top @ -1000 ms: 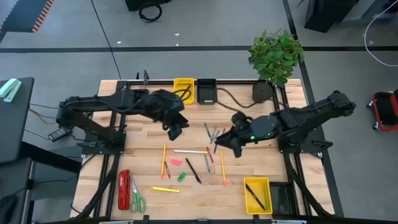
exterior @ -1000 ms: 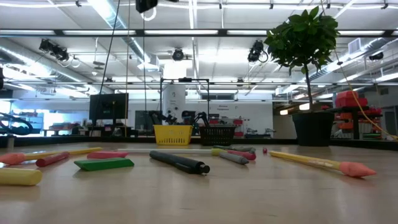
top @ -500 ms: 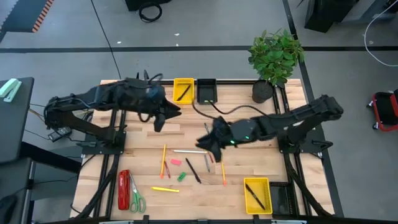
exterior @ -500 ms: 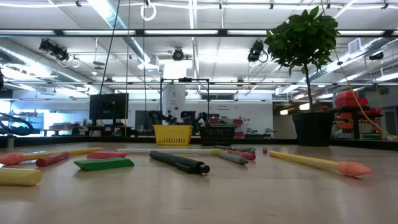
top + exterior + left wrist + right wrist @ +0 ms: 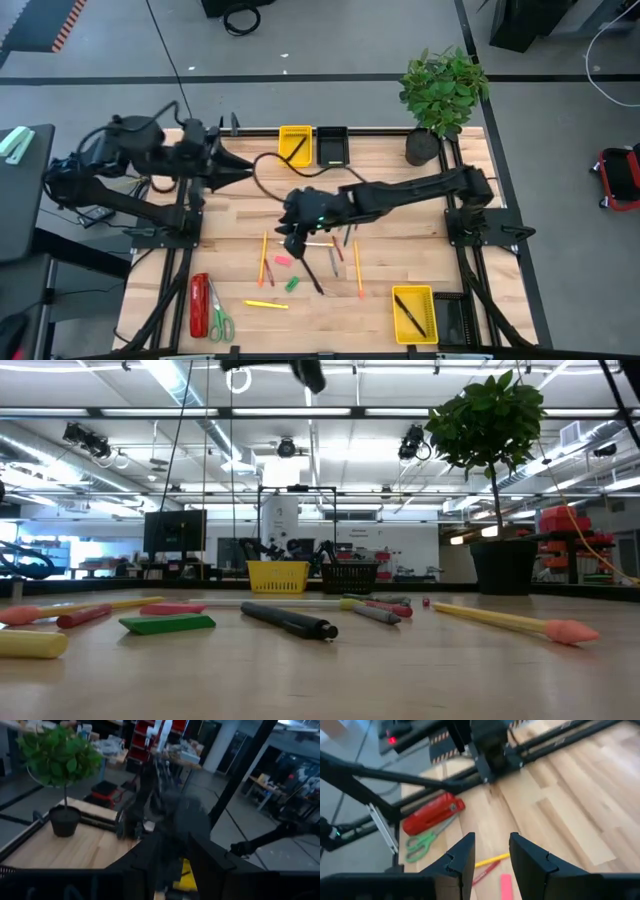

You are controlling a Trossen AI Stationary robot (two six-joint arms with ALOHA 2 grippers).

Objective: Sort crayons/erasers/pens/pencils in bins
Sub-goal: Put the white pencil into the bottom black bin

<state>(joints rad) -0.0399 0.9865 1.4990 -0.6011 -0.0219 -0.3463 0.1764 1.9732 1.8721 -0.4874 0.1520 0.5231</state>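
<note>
Over mid-table: right claw (image 5: 292,232), fingers parted, empty, poised above the loose stationery, likely to choose a piece. Just below it: pink eraser (image 5: 505,886); alongside, orange pencils (image 5: 263,255), black pen (image 5: 310,273), green eraser (image 5: 292,284). Farther toward the near edge: yellow bin (image 5: 413,313) already holding a black pen. Beyond the claw, at the far edge: yellow bin (image 5: 294,145) and black bin (image 5: 331,146), set out as sorting targets. Left claw (image 5: 236,167) drawn back at the left side; partly open. Red stapler (image 5: 433,812) and scissors (image 5: 422,841) set apart, outside the sort.
</note>
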